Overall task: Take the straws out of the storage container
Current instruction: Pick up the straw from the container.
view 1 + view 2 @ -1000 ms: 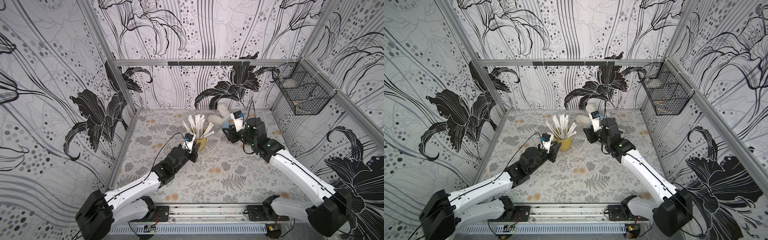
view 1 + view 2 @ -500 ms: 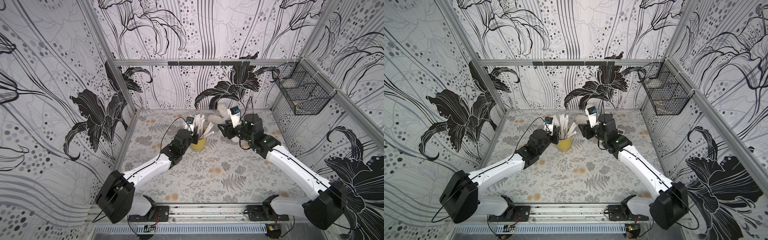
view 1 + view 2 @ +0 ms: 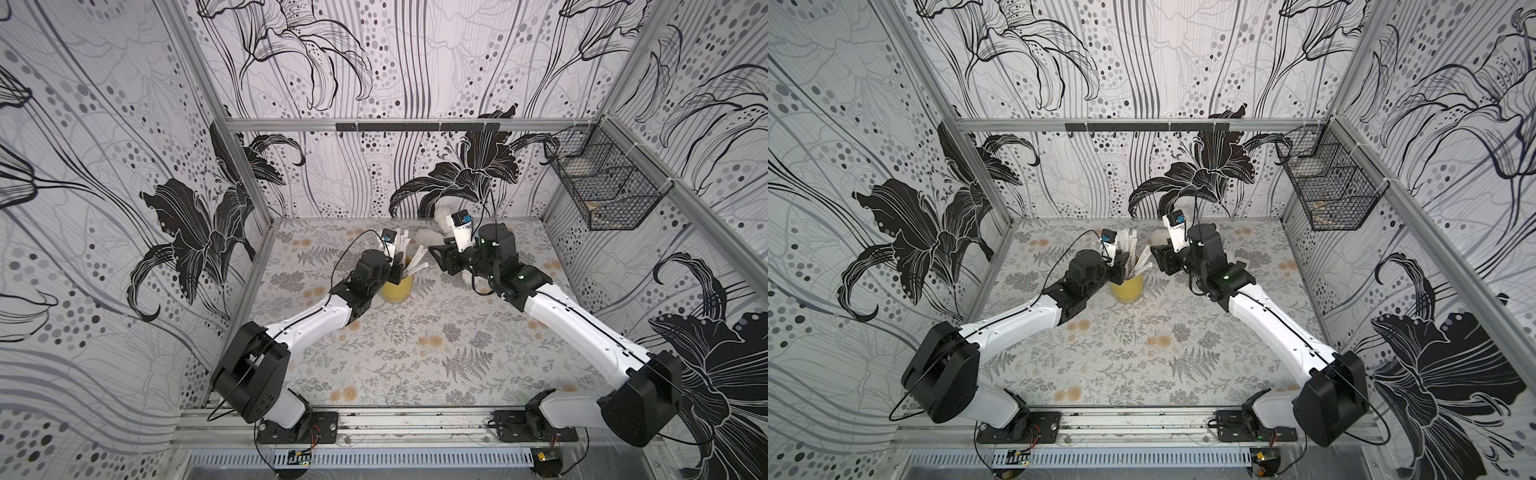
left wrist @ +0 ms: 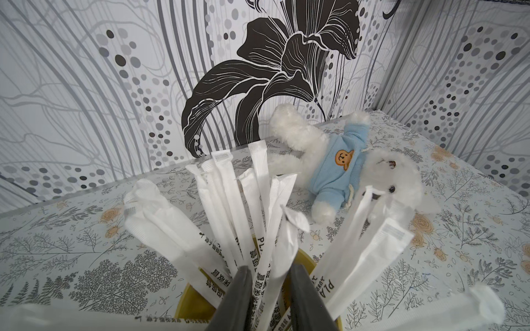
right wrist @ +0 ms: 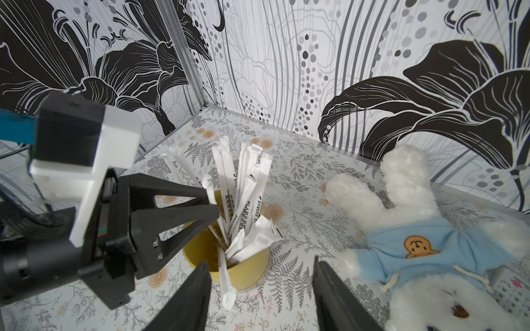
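The left hand [image 4: 270, 269] is reaching into the mouth of the storage container [image 5: 246, 275], its jaws standing narrow on either side of a couple of the straws [image 5: 245, 177] just above the rim; whether they are already pinching the paper I cannot tell. The right hand [image 5: 261, 262] is hovering wide and empty, with the yellow cup sitting on the bench [image 3: 415, 340] directly ahead of its fingertips and the left hand facing it from the cup's far side. The straws are fanning out of the cup and leaning on its rim, one seemingly drooping over the edge nearest the right hand. They are looking very light, thin and bendy in slick paper wrappers, so a hard squeeze is risking a crushed straw and a loose one a slip. The best hold is probably low on the bunch, close above the rim, gathering several at once. The cup is looking light enough to tip or drag along, so the free hand is well placed for bracing its wall. A teddy [image 5: 407, 246] is lying beside the right hand, clear of the cup. The wire basket [image 3: 615, 208], high and far from both hands, is holding something pale I cannot make out.
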`<state>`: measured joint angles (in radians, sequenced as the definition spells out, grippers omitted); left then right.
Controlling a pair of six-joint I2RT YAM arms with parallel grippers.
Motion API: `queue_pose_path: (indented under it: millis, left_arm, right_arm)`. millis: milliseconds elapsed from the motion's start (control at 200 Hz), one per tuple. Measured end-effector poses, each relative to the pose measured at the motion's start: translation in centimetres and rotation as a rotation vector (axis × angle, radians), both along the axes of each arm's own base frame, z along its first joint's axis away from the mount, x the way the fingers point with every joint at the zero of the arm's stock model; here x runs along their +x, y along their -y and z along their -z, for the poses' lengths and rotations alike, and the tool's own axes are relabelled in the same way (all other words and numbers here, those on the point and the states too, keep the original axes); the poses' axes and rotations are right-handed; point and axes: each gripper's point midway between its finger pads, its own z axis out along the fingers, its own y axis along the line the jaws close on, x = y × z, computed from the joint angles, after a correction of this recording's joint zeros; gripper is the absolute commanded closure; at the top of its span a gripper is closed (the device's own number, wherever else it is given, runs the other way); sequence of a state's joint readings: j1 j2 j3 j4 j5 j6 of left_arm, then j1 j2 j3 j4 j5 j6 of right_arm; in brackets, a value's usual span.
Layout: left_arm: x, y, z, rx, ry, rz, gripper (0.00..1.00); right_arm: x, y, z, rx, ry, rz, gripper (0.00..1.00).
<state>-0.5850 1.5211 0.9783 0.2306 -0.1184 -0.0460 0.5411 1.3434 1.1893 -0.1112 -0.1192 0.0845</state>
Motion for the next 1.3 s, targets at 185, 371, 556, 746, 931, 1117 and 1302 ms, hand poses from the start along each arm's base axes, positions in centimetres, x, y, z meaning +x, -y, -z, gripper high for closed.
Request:
queue_pose_path:
  millis: [185,371,556,746,931,1117,1302]
  left_arm:
    - [0.2,0.0,-0.1,0.011,0.006,0.0,0.79]
    - [0.3,-0.1,-0.1,0.027,0.011,0.002,0.89]
    - [0.0,-0.4,-0.6,0.042,0.02,0.002,0.97]
    - [-0.7,-1.2,-2.1,0.052,0.034,-0.015,1.0]
    - [-1.4,-1.3,-4.1,0.061,0.054,-0.023,1.0]
    - [-2.3,-1.0,-7.1,0.062,0.091,-0.028,1.0]
    - [-3.0,-1.3,-9.4,0.062,0.122,-0.04,1.0]
  right_arm:
    - [0.0,0.1,-0.2,-0.006,0.01,0.0,0.4]
    - [0.0,0.2,-0.2,-0.017,0.018,0.0,0.4]
    - [-0.1,0.3,-0.6,-0.012,0.028,0.003,0.4]
    - [-0.6,0.6,-1.6,0.0,0.048,0.004,0.4]
    - [-0.9,0.8,-2.4,0.01,0.063,0.004,0.4]
    - [-1.3,1.1,-3.3,0.023,0.08,0.009,0.4]
    - [-1.4,1.2,-3.5,0.031,0.08,0.018,0.41]
